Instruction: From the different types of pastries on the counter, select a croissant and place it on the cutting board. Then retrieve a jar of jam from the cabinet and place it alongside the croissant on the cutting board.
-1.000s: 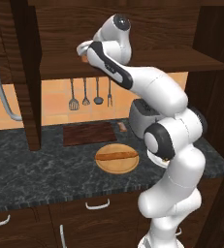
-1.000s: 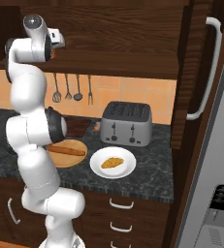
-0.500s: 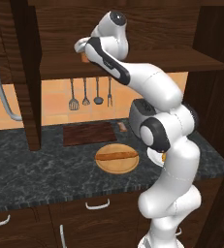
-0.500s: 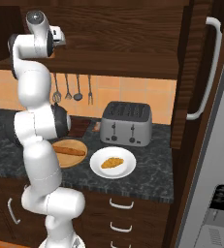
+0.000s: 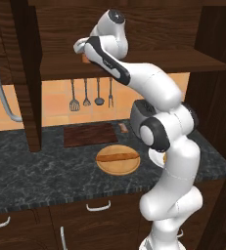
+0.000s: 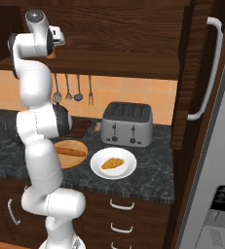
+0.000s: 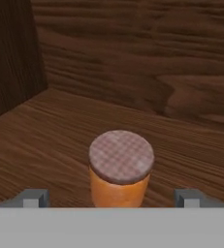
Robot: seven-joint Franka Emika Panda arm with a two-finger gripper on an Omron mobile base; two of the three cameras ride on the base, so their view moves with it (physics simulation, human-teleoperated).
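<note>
On the cabinet point(image 7: 133, 58) shelf, jar of jam point(image 7: 119, 175) stands upright between the wide-spread gripper point(image 7: 111, 197) fingertips point(image 7: 33, 197); side wall left, back wall beyond.

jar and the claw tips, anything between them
Nothing. In the hand view the jar stands upright on bare cabinet shelf, centred between the two open fingertips of the claw, with only wood on either side.
</note>
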